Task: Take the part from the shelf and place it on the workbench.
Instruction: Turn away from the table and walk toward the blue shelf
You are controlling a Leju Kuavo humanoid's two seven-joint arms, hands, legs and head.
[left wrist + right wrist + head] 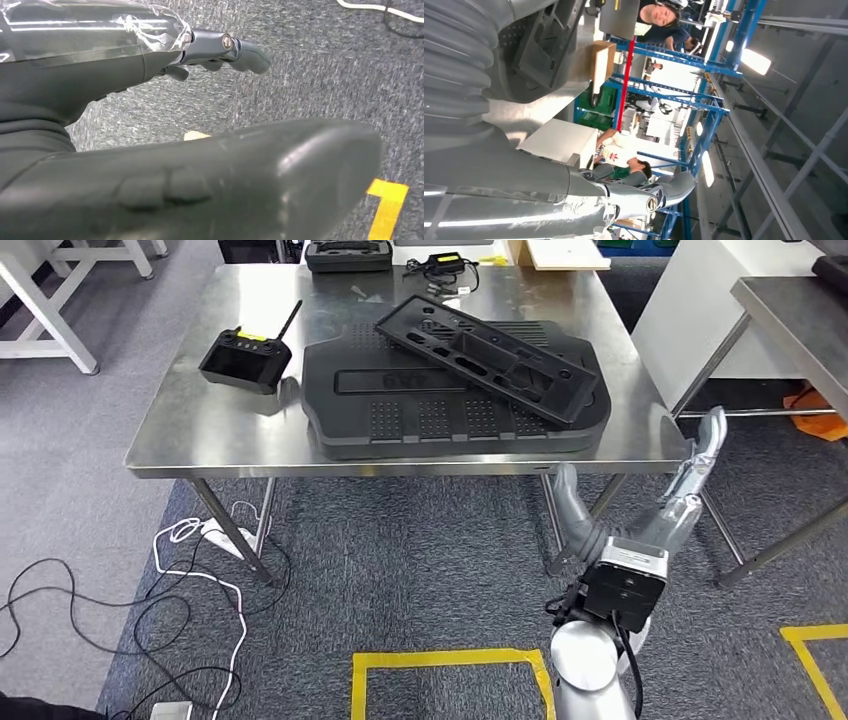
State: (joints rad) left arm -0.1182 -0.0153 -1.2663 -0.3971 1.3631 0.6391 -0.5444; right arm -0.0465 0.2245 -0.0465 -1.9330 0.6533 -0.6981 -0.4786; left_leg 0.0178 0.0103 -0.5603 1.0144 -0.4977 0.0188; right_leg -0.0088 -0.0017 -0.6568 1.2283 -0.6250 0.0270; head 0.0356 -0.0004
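While the long black part point(487, 357) lies atop a larger black panel point(450, 410) on the steel table point(200, 430), right hand point(690, 485) raised at its edge, fingers point(708, 445) spread, empty, left hand point(150, 165) over carpet, fingers' state unclear.

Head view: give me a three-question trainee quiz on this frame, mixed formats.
1. True or false: the long black part lies on the wide black panel.
2. Which side of the steel workbench holds the black remote controller? A) the robot's left B) the robot's right
3. Fill in: the right hand is raised beside the workbench's near ___ corner, holding nothing.

Key: 1 true; 2 A; 3 right.
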